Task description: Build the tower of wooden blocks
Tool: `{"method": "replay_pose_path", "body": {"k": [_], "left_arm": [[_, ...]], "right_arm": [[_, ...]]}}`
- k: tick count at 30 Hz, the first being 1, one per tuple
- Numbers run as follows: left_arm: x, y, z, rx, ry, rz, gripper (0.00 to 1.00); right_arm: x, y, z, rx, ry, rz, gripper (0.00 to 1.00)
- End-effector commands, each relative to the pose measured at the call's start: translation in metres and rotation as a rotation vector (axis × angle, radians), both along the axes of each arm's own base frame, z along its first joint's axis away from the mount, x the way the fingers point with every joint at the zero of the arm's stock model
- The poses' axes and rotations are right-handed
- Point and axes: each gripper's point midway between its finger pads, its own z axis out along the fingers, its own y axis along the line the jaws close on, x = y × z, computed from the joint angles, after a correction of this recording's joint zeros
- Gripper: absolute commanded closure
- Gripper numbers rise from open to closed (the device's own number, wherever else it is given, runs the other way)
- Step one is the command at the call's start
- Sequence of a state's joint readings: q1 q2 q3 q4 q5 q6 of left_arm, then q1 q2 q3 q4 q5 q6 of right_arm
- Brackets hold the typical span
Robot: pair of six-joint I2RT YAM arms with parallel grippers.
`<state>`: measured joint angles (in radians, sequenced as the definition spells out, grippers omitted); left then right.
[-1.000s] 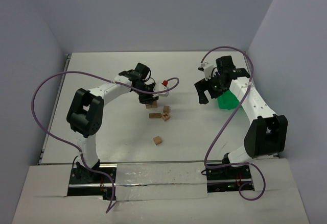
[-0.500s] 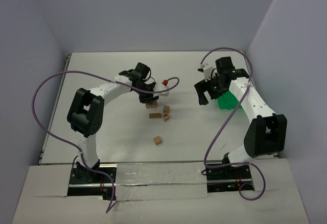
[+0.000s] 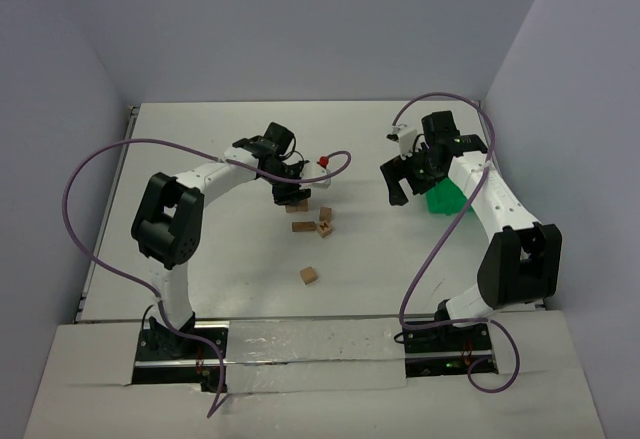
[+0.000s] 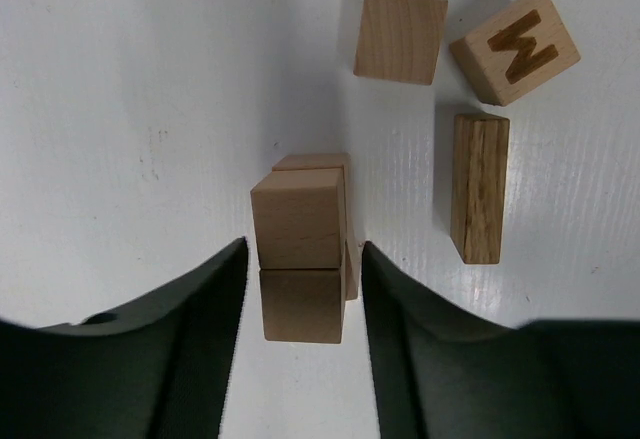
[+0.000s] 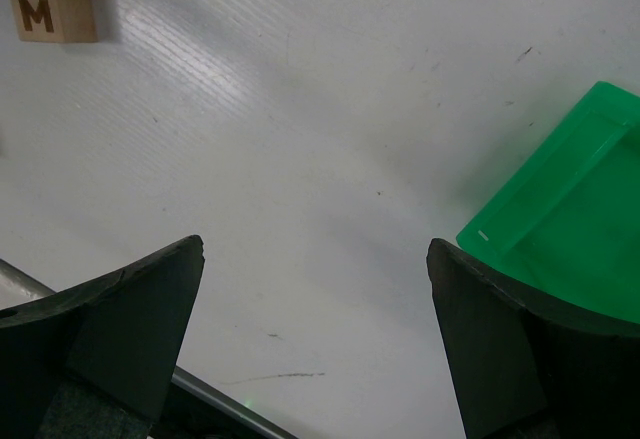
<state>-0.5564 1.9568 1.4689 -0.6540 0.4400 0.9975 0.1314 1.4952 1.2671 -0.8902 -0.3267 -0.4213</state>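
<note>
Tower [image 4: 298, 224] begun, height unclear | left gripper [image 4: 303, 259] released, straddling it | right gripper [image 5: 315, 249] spread wide, empty | four loose blocks [image 3: 309, 275] on tabletop [image 3: 200, 139] not yet stacked

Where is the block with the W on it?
Left wrist view, upper right corner: the W block lies on the table, beside a plain cube and just above a long block.

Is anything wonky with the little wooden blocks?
Yes. The wood block tower, near the lettered cube, looks askew: its cubes sit staggered, with edges not lined up.
</note>
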Motion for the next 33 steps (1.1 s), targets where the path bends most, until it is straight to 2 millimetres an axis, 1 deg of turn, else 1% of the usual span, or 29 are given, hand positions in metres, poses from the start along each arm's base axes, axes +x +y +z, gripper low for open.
{"method": "replay_pose_path", "body": {"k": [1, 2, 4, 6, 9, 11, 12, 14, 15, 17, 19, 20, 22, 24, 26, 28, 31, 33], "left_arm": [[0.006, -0.01, 0.02, -0.051, -0.039, -0.006, 0.35], [0.006, -0.009, 0.021, -0.053, -0.037, -0.006, 0.32], [0.007, -0.012, 0.033, -0.074, -0.05, -0.003, 0.24], [0.009, -0.013, 0.04, -0.08, -0.059, 0.0, 0.23], [0.012, -0.015, 0.064, -0.105, -0.096, 0.01, 0.21], [0.012, -0.017, 0.095, -0.15, -0.136, 0.015, 0.21], [0.011, -0.017, 0.102, -0.162, -0.142, 0.016, 0.22], [0.005, -0.017, 0.128, -0.203, -0.172, 0.012, 0.23], [0.002, -0.017, 0.13, -0.211, -0.168, 0.01, 0.23], [-0.01, -0.014, 0.14, -0.241, -0.171, 0.009, 0.24], [-0.02, -0.011, 0.144, -0.263, -0.173, 0.009, 0.25], [-0.027, -0.009, 0.146, -0.278, -0.172, 0.009, 0.25], [-0.041, -0.005, 0.147, -0.306, -0.159, 0.013, 0.25], [-0.049, -0.003, 0.152, -0.339, -0.16, 0.021, 0.25], [-0.061, 0.0, 0.157, -0.379, -0.14, 0.036, 0.24], [-0.072, 0.006, 0.163, -0.414, -0.121, 0.062, 0.24], [-0.08, 0.014, 0.169, -0.447, -0.102, 0.089, 0.22], [-0.082, 0.019, 0.17, -0.463, -0.09, 0.11, 0.21]], "right_arm": [[0.008, 0.004, 0.005, 0.014, -0.033, 0.017, 0.0], [0.008, 0.004, 0.006, 0.014, -0.035, 0.016, 0.0], [0.008, 0.005, 0.007, 0.017, -0.036, 0.015, 0.0], [0.008, 0.006, 0.009, 0.02, -0.038, 0.016, 0.0], [0.008, 0.006, 0.012, 0.026, -0.043, 0.013, 0.0], [0.007, 0.007, 0.014, 0.035, -0.045, 0.013, 0.0], [0.007, 0.009, 0.015, 0.04, -0.045, 0.014, 0.0], [0.005, 0.01, 0.015, 0.046, -0.043, 0.015, 0.0], [0.005, 0.012, 0.015, 0.048, -0.045, 0.018, 0.0], [0.002, 0.021, 0.013, 0.053, -0.044, 0.037, 0.0], [-0.001, 0.029, 0.011, 0.055, -0.043, 0.053, 0.0], [-0.002, 0.033, 0.009, 0.055, -0.043, 0.064, 0.0], [-0.004, 0.051, 0.007, 0.062, -0.045, 0.112, 0.0], [-0.008, 0.072, 0.005, 0.071, -0.049, 0.174, 0.0], [-0.009, 0.093, 0.0, 0.074, -0.052, 0.246, 0.0], [-0.011, 0.108, -0.014, 0.071, -0.018, 0.302, 0.0], [-0.014, 0.136, -0.023, 0.099, -0.008, 0.387, 0.0], [-0.01, 0.147, -0.029, 0.085, -0.019, 0.403, 0.0]]}}
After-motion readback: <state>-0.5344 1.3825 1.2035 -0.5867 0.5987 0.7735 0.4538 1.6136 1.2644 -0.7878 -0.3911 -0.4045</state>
